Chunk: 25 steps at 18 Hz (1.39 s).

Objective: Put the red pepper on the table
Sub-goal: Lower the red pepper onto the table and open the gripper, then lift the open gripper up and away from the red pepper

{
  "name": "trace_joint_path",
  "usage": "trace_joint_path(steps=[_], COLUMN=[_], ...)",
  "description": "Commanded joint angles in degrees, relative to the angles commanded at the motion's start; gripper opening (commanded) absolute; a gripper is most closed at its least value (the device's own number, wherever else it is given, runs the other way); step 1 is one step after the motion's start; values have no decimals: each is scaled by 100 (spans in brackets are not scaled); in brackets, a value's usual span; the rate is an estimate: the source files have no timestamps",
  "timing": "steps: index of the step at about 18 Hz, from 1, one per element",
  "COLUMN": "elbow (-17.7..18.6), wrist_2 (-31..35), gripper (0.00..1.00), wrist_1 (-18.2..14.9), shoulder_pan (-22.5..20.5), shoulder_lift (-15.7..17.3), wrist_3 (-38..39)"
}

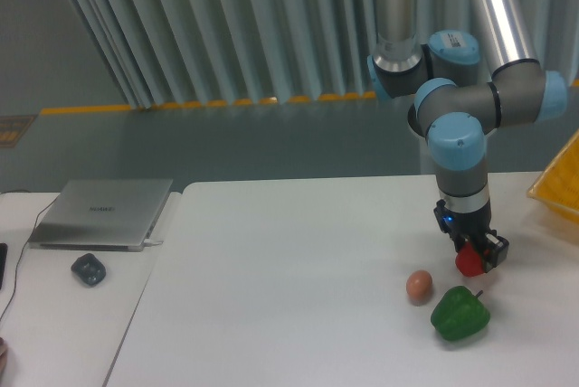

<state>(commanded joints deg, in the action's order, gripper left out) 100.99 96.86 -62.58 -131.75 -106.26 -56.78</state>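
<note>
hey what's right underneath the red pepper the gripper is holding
Bare white table lies under the red pepper, which the gripper grips from above. The green pepper sits just in front. Whether the red one touches the tabletop cannot be told; its top is covered by the fingers.

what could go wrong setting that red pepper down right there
1. The red pepper, held in the jaws of the gripper, hangs just above and behind the green pepper; lowering here could bump it or its stem.
2. The pepper is rounded, so once released on the table it may roll toward the small brownish egg-shaped thing.
3. How much of the pepper the jaws hold is hidden, so it might slip early.
</note>
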Motion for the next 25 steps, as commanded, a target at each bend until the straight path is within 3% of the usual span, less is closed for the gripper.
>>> trace_joint_path(steps=[9, 11, 12, 15, 18, 25], elbow=[-263, -500, -632, -887, -1194, -1503], wrist_2=[-9, -52, -44, -62, -438, -720], gripper=[100, 100, 100, 100, 100, 100], wrist_1=[-44, -262, -612, -826, -1273, -1432], shoulder_pan=[79, 79, 79, -87, -780, -1467], shoulder_lift=[193, 220, 228, 404, 422, 369], wrist_3=[-70, -70, -114, -1356, -3641, -4611])
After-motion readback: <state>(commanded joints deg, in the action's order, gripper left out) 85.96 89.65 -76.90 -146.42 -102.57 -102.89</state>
